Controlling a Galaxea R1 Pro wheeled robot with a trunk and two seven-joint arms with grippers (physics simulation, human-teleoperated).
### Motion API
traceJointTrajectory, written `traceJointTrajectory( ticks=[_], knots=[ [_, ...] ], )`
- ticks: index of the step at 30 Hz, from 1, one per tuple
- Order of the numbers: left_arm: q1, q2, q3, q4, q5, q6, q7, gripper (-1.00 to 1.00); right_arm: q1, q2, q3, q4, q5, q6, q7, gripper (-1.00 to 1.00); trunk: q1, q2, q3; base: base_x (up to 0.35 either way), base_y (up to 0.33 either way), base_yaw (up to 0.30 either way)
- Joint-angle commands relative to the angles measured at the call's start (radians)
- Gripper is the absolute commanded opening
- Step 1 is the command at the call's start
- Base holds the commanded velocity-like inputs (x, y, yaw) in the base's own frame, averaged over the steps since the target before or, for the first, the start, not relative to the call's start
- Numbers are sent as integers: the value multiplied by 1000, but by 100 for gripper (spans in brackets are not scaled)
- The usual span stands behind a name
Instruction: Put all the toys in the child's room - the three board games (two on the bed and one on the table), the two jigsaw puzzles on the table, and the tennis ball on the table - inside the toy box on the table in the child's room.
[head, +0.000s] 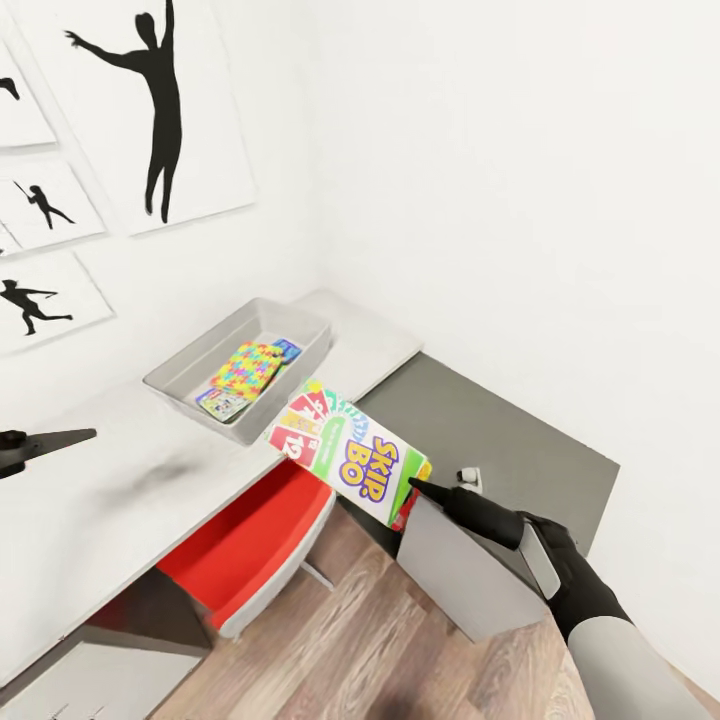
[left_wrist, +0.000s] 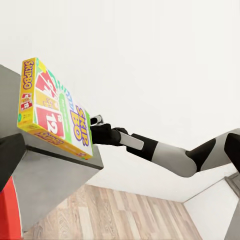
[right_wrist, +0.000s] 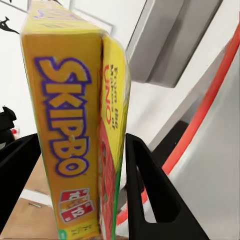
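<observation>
My right gripper (head: 418, 488) is shut on one short end of the white and yellow SKIP BO board game (head: 350, 452), holding it tilted in the air over the red chair, just off the near corner of the toy box (head: 190, 362). That grey tray stands on the pale table (head: 110, 490) and holds a multicoloured jigsaw puzzle (head: 248, 368) lying over blue game boxes (head: 288, 350). The right wrist view has the box edge (right_wrist: 65, 125) clamped between black fingers (right_wrist: 150, 190). My left gripper (head: 35, 447) hovers over the table at the left, open and empty. From the left wrist view the held box (left_wrist: 52, 110) appears at an angle.
A red and white swivel chair (head: 250, 545) sits under the table edge below the held box. The lower dark grey side section (head: 500, 430) carries a small white object (head: 468, 478), with a white panel (head: 465, 585) beneath. Walls enclose the corner; wood floor lies below.
</observation>
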Motion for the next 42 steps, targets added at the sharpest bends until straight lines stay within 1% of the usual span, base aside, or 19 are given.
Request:
traceJointTrajectory(
  ticks=[1,5,12,19,28,38,42],
  knots=[
    [-1,0,-1,0,-1,10,-4,100,0,0,-1,-1,-5,10,2,-100,1,-2,0,167,175,218],
    [-1,0,-1,0,-1,11,-4,100,0,0,-1,-1,-5,10,2,-100,1,-2,4,217,171,218],
    [-1,0,9,0,-1,11,-4,100,0,0,-1,-1,-5,9,3,-100,1,-2,13,183,113,218],
    [-1,0,11,0,-1,10,-4,100,0,-1,-1,-10,-5,9,5,-100,1,-2,21,56,13,218],
    [-1,0,13,0,0,12,-4,100,35,0,0,-70,-5,11,2,-100,1,-2,32,181,-47,218],
    [-1,0,12,0,0,11,-4,100,38,-1,-1,-75,-4,11,0,-100,1,-2,44,157,-16,219],
    [-1,0,13,0,0,11,-4,100,38,-2,-1,-74,-4,11,0,-100,1,-2,48,80,119,233]
  ],
)
